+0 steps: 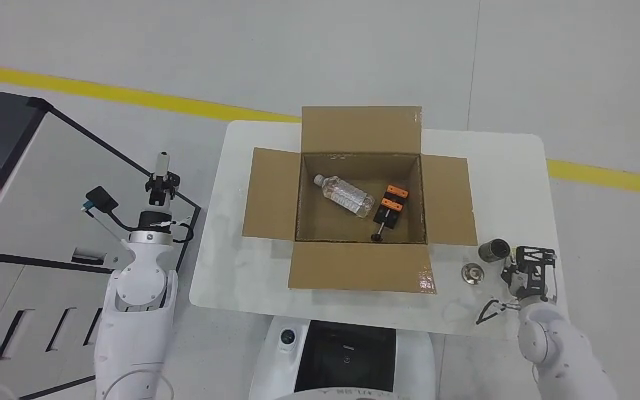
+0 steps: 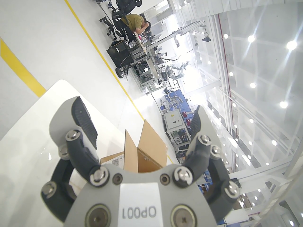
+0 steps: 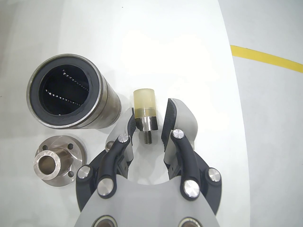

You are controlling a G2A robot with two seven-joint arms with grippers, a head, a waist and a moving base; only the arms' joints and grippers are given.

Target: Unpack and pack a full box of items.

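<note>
An open cardboard box [image 1: 360,268] stands mid-table, holding a clear bottle [image 1: 345,195] and an orange-and-black clamp [image 1: 389,212]. My right gripper [image 1: 528,268] is at the table's near right corner. In its wrist view the gripper [image 3: 151,114] is open around a small metal stud with a yellowish rubber cap [image 3: 144,109] lying on the table; one finger [image 3: 131,124] touches it, the other stands apart. Beside it are a steel linear bearing [image 3: 71,93] and a flanged bushing [image 3: 55,164]. My left gripper [image 1: 162,165] hangs off the table's left side, open [image 2: 139,105] and empty.
A small black cable loops out near the front edge from the right arm. A dark frame [image 1: 60,170] stands left of the white table [image 1: 250,150]. The box's flaps [image 2: 146,147] are spread outward. The table's right edge runs close to the right gripper.
</note>
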